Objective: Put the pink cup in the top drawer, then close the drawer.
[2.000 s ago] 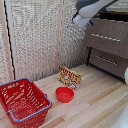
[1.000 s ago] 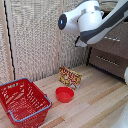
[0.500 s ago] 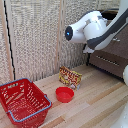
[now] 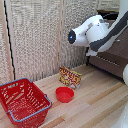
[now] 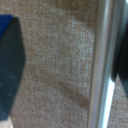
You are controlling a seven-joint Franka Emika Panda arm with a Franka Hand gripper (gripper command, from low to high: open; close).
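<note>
The pink recepticle is out of view in both views. My white arm (image 4: 92, 31) hangs at the upper right of the exterior view, in front of the dark brown storage unit (image 4: 114, 59); the pinch receptors do not show there. In the wrist view my gripper (image 5: 64, 65) is open: one dark, blue-tipped finger (image 5: 10, 65) stands at one edge and the other dark finger (image 5: 123, 50) at the opposite edge, with nothing held between them. A thin silver bar (image 5: 102, 65) runs close by the second finger, over a beige woven surface.
A red wire basket (image 4: 22, 100) stands at the exterior view's lower left. A low red bowl (image 4: 64, 94) sits mid-floor on the wooden top, with a patterned snack packet (image 4: 70, 77) behind it. A woven beige screen (image 4: 40, 35) forms the back wall.
The arm has swung down from the top corner in the exterior view, across the front of the storage unit. Basket, bowl and packet have not moved.
</note>
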